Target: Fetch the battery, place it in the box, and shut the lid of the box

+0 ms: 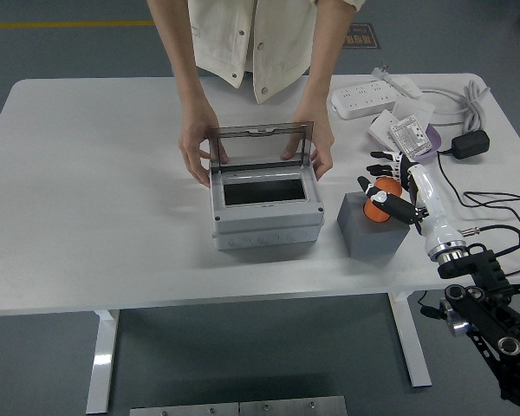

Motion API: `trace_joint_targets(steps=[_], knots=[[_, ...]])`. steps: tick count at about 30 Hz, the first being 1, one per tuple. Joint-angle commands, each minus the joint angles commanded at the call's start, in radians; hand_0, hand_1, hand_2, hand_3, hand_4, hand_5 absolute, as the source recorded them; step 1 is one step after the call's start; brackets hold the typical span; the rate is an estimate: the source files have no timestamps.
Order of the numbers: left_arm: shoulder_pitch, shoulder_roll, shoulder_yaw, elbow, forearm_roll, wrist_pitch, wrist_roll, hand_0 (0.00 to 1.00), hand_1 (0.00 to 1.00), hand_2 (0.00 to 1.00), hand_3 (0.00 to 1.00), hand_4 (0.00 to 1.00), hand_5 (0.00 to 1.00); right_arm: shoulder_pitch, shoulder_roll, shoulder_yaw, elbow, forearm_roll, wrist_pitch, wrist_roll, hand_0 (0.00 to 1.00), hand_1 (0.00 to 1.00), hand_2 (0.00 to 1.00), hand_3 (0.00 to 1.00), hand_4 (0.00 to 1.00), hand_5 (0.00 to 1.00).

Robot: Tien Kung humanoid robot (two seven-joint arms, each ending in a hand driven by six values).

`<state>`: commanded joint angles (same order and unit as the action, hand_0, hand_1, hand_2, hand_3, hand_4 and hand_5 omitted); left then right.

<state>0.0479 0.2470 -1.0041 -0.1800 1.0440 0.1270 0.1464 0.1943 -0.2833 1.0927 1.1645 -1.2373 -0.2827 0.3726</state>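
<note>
An orange battery (380, 201) stands upright in a dark grey foam block (371, 225) right of the box. My right hand (386, 184) has its black fingers around the battery's top, thumb in front and the other fingers behind it. The grey box (265, 204) sits at the table's middle with its clear lid (262, 145) raised and the inside showing dark and bare. A person at the far side holds the box and its lid with both hands, one hand (196, 149) on the left, the other hand (316, 147) on the right. My left arm is out of sight.
A white power strip (371, 94), a white card with print (406, 128), a black adapter (470, 144) and grey and black cables (485, 204) lie at the right rear of the white table (95, 208).
</note>
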Motion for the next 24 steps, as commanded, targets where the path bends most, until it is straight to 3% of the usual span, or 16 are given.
trace_joint_targets(steps=[23,24], knots=[[0.002,-0.002,0.019,0.0,-0.018,0.002,-0.005,0.65,0.728,0.591,0.57,0.492,0.213,-0.016,0.005,-0.026,-0.01,0.035,-0.018,0.012,0.608,0.617,0.574,0.707,0.828,0.325],[0.002,-0.002,0.02,0.0,-0.019,0.002,-0.005,0.65,0.729,0.591,0.569,0.492,0.212,-0.017,0.005,-0.03,-0.011,0.051,-0.019,0.017,0.502,0.544,0.533,0.646,0.685,0.174]])
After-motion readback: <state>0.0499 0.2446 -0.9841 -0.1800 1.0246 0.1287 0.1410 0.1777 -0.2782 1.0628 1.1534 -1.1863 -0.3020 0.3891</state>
